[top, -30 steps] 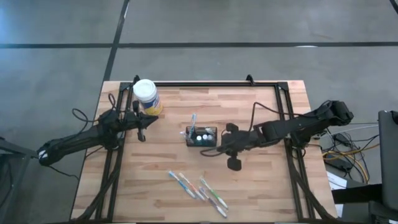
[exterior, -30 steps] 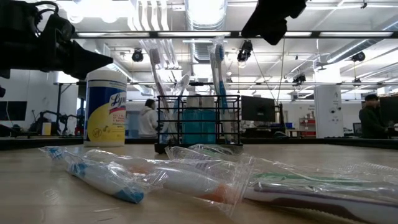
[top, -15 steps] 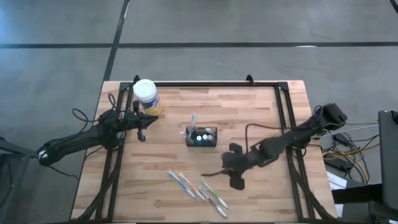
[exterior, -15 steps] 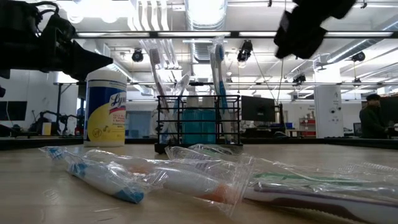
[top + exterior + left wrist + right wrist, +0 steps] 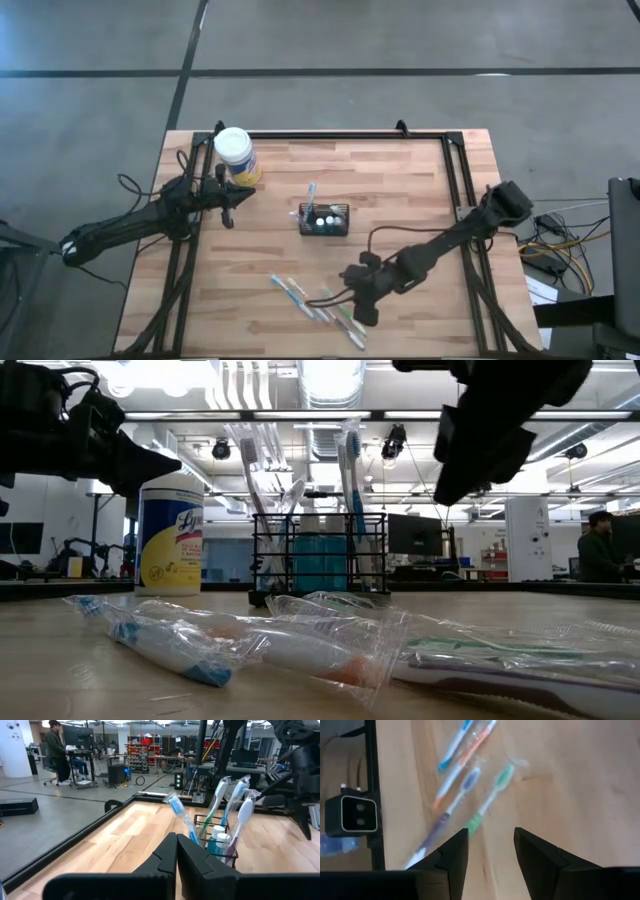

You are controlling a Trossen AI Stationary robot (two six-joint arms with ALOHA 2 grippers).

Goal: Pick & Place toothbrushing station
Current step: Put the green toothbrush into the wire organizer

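Right pincer [image 5: 362, 298], fingers parted and empty, hovered over the bagged toothbrushes [image 5: 318, 303] at the surface's [image 5: 420, 180] six o'clock, apparently reaching to pick one, next needing descent and closing.

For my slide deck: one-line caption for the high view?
Right gripper hovers open over bagged toothbrushes; the mesh holder stands mid-table.

From overhead I get even, soft light on the pale wooden plank surface [image 5: 400, 190], with only faint shadows. At table height the bright ceiling strip lights [image 5: 330, 380] blow out and leave both arms in silhouette. The clear plastic-wrapped toothbrushes [image 5: 250, 645] nearest that lens are soft. My right wrist feed shows loose toothbrushes [image 5: 470, 785] smeared by motion blur.
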